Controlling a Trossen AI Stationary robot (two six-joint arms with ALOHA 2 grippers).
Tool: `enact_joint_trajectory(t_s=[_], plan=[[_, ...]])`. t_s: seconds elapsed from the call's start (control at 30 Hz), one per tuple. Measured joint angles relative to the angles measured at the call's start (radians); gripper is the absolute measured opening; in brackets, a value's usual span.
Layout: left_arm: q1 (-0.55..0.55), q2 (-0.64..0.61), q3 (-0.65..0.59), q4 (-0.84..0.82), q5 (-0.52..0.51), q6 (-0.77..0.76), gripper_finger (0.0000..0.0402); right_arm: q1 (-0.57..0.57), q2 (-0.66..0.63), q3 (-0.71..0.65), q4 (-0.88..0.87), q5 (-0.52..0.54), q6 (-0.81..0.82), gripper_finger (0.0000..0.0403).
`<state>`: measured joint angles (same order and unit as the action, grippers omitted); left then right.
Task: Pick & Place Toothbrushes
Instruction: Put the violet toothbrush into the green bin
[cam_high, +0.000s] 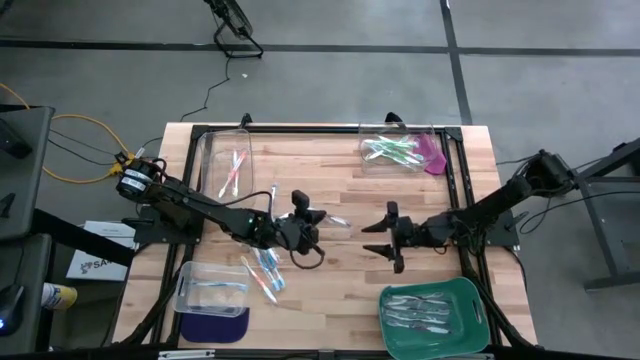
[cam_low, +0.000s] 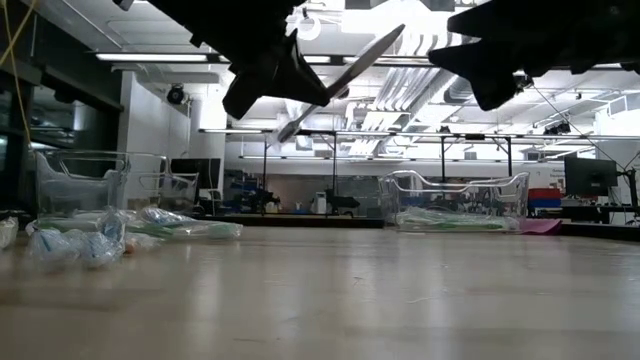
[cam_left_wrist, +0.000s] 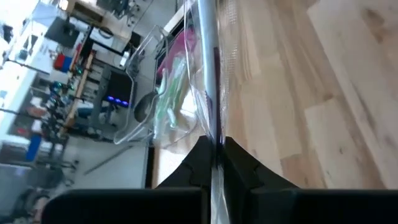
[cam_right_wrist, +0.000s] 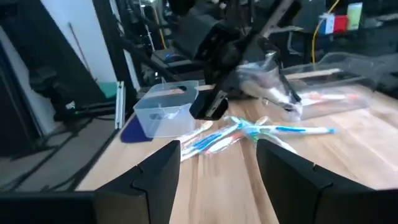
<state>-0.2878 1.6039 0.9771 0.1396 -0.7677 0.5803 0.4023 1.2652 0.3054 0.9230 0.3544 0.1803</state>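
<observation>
My left gripper (cam_high: 312, 224) hovers over the middle of the table, shut on a pale grey toothbrush (cam_high: 338, 221) in a clear wrapper. The low view shows that toothbrush (cam_low: 345, 70) well above the tabletop. My right gripper (cam_high: 389, 238) is open, just to the right of it and facing it, touching nothing. A small pile of blue and pink-orange toothbrushes (cam_high: 266, 270) lies flat on the wood near the left gripper; the right wrist view shows the pile (cam_right_wrist: 249, 130) too. My left gripper (cam_left_wrist: 216, 147) pinches the wrapped grey toothbrush between its two fingers near the middle of its length (cam_left_wrist: 215, 134). One free part (cam_left_wrist: 205, 43) runs on past the fingertips, at a steep angle to the fingers, toward the table's right. It is lifted clear and tilted upward (cam_low: 370, 52).
A clear bin with pink toothbrushes (cam_high: 226, 165) stands far left. A clear bin with green ones (cam_high: 400, 150) stands far right beside a magenta mat (cam_high: 434, 155). Near left is a small bin (cam_high: 212, 286) on a purple mat, near right a green tray (cam_high: 470, 300) holding grey-white toothbrushes.
</observation>
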Motion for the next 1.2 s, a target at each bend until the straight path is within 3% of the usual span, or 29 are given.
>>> enact_joint_trajectory(t_s=[0.2, 0.4, 0.6, 0.8, 1.2], plan=[[0.0, 0.0, 0.0, 0.042, 0.088, -0.013, 0.0008, 0.038, 0.014, 0.0, 0.05, 0.158, -0.095, 0.0205], [0.003, 0.0, 0.0, 0.061, 0.138, -0.016, 0.0008, 0.069, 0.084, 0.0, 0.093, 0.249, -0.11, 0.0205], [0.043, 0.0, 0.0, 0.065, 0.263, -0.037, 0.0008, 0.071, 0.205, 0.0, 0.271, 0.253, -0.156, 0.0205], [0.055, 0.0, 0.0, 0.06, 0.315, -0.058, 0.0008, 0.066, 0.276, 0.0, 0.407, 0.254, -0.212, 0.0205], [0.052, 0.0, 0.0, 0.068, 0.317, -0.059, 0.0008, 0.053, 0.282, 0.118, 0.315, 0.234, -0.313, 0.0205]])
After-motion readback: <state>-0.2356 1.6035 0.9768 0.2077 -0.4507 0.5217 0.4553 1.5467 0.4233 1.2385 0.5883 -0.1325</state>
